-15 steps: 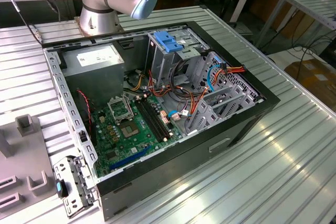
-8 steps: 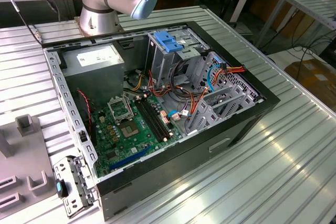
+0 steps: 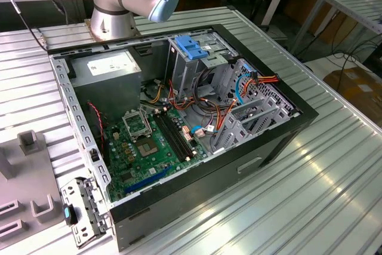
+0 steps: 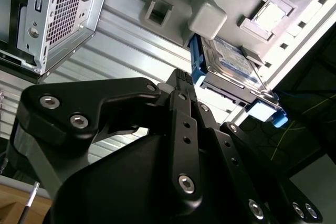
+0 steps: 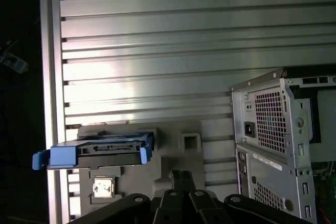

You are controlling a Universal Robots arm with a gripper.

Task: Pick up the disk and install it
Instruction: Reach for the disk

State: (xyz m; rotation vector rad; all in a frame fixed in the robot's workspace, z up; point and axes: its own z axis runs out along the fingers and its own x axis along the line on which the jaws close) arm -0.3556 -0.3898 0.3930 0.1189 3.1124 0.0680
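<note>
Pickup looked not yet made: the disk (image 5: 107, 149) stood upright in a grey holder (image 5: 168, 156), raised a little above the slatted table (image 5: 157, 51) and well apart from the gripper (image 5: 178, 179). In both wrist views the disk sat ahead of the gripper and off to the side away from the computer case (image 5: 273, 124), on the part of the holder farthest from that case. Its connector edge faced the gripper. A blue rail (image 4: 196, 59) ran along its flank and a blue handle (image 5: 55, 158) jutted out on the side away from the case. Its long axis therefore seemed to run upright, with the connector edge along the table's slats rather than across them. The gripper was closed, but the disk was plainly not in it. In the exterior view the case lay open on its side with the drive cage (image 3: 185, 79) standing inside it.
</note>
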